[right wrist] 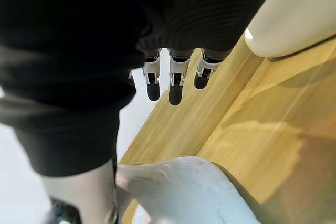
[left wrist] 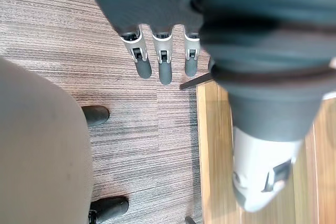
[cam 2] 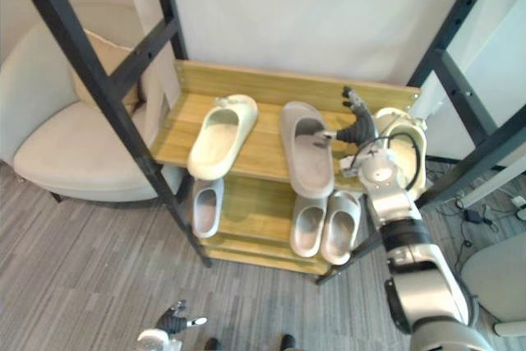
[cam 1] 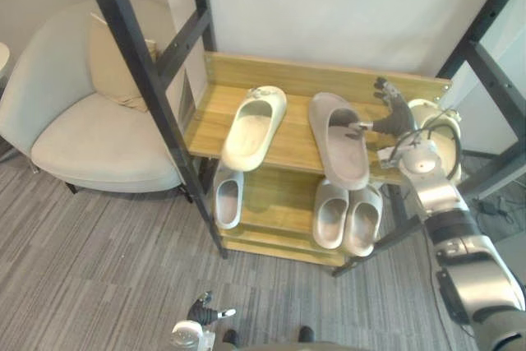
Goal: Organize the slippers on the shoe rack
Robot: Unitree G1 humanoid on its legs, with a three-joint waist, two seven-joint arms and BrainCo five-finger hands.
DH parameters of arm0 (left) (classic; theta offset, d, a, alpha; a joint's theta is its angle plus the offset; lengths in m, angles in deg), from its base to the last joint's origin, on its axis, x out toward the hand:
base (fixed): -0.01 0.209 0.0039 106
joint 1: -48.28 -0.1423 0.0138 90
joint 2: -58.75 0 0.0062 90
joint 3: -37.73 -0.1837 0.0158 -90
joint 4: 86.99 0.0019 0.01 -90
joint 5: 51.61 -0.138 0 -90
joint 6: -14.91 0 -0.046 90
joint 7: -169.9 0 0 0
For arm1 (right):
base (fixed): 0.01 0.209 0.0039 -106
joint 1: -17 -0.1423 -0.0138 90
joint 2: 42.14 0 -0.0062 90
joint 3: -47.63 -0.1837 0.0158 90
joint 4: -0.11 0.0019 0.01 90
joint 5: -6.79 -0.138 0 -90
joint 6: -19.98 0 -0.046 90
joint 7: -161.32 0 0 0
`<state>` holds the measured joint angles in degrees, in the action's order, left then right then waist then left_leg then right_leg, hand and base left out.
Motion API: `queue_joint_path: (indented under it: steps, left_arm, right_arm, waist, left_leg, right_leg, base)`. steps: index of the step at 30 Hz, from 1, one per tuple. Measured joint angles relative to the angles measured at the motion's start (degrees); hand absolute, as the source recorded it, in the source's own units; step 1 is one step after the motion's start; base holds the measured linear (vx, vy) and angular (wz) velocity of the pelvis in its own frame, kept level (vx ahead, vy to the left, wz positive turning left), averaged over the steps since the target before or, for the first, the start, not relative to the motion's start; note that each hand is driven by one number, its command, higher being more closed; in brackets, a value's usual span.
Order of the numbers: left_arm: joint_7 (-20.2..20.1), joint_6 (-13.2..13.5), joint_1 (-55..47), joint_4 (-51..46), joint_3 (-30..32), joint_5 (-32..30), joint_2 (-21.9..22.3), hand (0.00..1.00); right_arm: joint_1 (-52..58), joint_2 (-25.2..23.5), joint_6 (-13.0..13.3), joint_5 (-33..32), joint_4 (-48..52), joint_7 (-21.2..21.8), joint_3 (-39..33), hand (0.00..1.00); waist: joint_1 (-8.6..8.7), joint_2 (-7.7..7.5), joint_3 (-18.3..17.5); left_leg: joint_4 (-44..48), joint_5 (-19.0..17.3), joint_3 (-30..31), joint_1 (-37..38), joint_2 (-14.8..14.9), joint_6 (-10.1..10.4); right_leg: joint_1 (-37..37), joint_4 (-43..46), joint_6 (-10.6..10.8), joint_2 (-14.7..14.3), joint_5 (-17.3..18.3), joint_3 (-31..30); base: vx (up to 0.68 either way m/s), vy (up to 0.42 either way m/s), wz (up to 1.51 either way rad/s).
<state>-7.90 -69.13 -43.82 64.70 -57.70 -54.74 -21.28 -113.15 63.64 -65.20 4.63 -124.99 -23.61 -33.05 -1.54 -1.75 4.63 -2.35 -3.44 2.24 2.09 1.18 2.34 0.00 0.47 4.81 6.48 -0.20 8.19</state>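
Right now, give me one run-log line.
right hand open beside grey slipper | on upper shelf | left hand open, low | cream slipper same shelf

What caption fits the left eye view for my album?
Right hand beside a grey slipper on the rack's top shelf.

The wooden shoe rack [cam 1: 296,121] carries a cream slipper [cam 1: 255,127] at nine o'clock and a grey slipper [cam 1: 339,139] at three on its upper shelf. The lower shelf holds a grey slipper [cam 1: 228,195] at eight and a grey pair [cam 1: 333,213] at five.

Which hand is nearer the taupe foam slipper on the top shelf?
Right: right hand sits beside the taupe foam slipper; left hand hangs low above the grey carpet.
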Motion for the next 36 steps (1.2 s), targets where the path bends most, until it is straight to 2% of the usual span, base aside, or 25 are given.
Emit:
queue_joint_path:
  steps: [12,13,16,20,23,29,36]
  left_arm:
    - [0.1,0.5,0.2,-0.5,0.0,2.2,0.0,0.00]
    - [0.1,0.7,0.3,-0.5,0.1,2.4,0.0,0.00]
    - [0.1,0.8,0.7,-0.5,0.1,3.3,-0.2,0.00]
    - [0.2,0.8,0.9,-0.5,0.1,3.3,-0.3,0.00]
    - [0.2,0.9,1.6,-0.5,0.1,3.3,-0.5,0.00]
    - [0.1,0.8,1.6,-0.5,0.1,3.3,-0.8,0.00]
    - [0.0,0.6,1.6,-0.6,0.0,3.3,-1.2,0.00]
  right_arm:
    - [-7.7,-0.2,-0.3,2.3,-7.7,-0.2,2.3,0.00]
    - [-9.0,-0.3,-0.3,2.4,-9.3,-0.2,2.3,1.00]
    - [-10.9,-0.3,-0.1,4.5,-11.0,-0.1,2.3,1.00]
    - [-11.8,-0.3,0.2,4.7,-11.0,-0.1,2.3,1.00]
    - [-12.6,-0.3,0.2,4.7,-11.0,-0.4,2.2,1.00]
    - [-12.3,-0.7,0.3,4.4,-10.8,-0.4,2.2,1.00]
    - [-6.1,-0.5,1.0,4.2,-3.7,-0.7,-0.3,1.00]
  waist:
    - [-0.95,0.43,1.3]
    - [-1.04,0.53,1.6]
    - [-1.21,0.36,2.7]
    - [-1.34,0.23,3.3]
    - [-1.51,-0.05,4.4]
    - [-1.52,-0.11,4.4]
    - [-1.41,-0.84,4.2]
  left_leg:
    - [-0.6,0.4,1.7,-0.9,0.1,-0.1]
    - [-0.6,0.5,1.8,-1.0,0.1,-0.1]
    - [-0.8,0.9,1.8,-1.0,0.1,-0.1]
    - [-3.5,2.9,2.2,-0.5,0.3,0.4]
    - [-3.6,3.4,2.4,-0.2,0.5,0.8]
    - [-3.8,3.7,2.5,-0.1,1.0,1.2]
    - [-3.5,3.6,1.7,0.6,1.1,1.3]
  right_leg:
    - [0.7,0.7,0.0,0.0,0.0,0.9]
    - [1.1,1.2,0.0,0.0,0.0,0.9]
    - [1.1,1.2,0.0,0.1,0.0,0.9]
    - [1.6,1.2,-1.2,-0.1,0.8,0.9]
    - [1.5,1.3,-1.2,-0.3,1.3,0.9]
    - [1.4,1.4,-1.2,-0.7,1.6,1.0]
    - [0.8,1.3,-1.2,-0.7,1.6,0.7]
  base:
    - [0.00,-0.001,0.07]
    - [0.00,0.000,0.00]
    - [-0.05,-0.010,0.01]
    - [-0.06,-0.032,0.04]
    - [-0.07,-0.045,0.04]
    - [-0.03,-0.015,0.02]
    - [0.01,0.004,0.00]
